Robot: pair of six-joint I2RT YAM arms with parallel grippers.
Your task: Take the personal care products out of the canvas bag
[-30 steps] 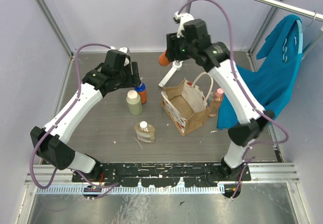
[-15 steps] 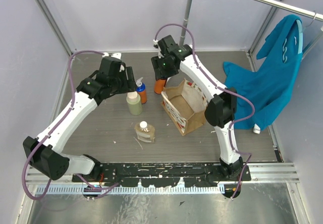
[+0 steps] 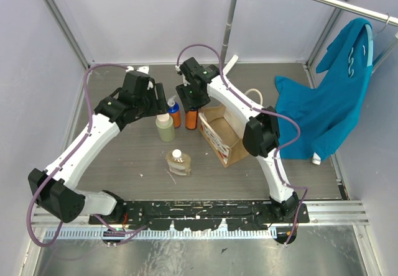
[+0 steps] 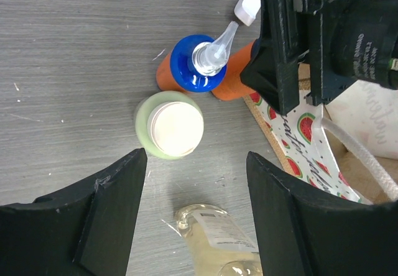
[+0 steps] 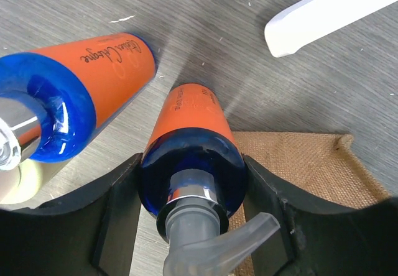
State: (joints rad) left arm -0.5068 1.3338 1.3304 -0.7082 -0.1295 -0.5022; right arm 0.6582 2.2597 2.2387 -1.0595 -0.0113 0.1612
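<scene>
My right gripper (image 3: 191, 109) is shut on the dark orange pump bottle (image 3: 191, 120), gripping its dark shoulder (image 5: 189, 133). It holds the bottle upright, low, between the canvas bag (image 3: 225, 136) and the orange bottle with the blue cap (image 3: 175, 112). I cannot tell whether its base touches the table. The pale yellow-green bottle (image 3: 165, 127) stands just in front of them. The clear amber bottle (image 3: 178, 162) lies nearer the front. My left gripper (image 4: 196, 164) is open and empty above these bottles. The pink bottle is hidden.
A teal garment (image 3: 336, 96) hangs from the rack at the right and drapes onto the table. A metal pole (image 3: 231, 21) rises at the back, with a white bar (image 5: 329, 15) on the table by it. Walls close in on the left and back.
My right gripper has carried the dark orange bottle from high at the back down and to the left, beside the blue-capped bottle. My left arm has barely shifted.
</scene>
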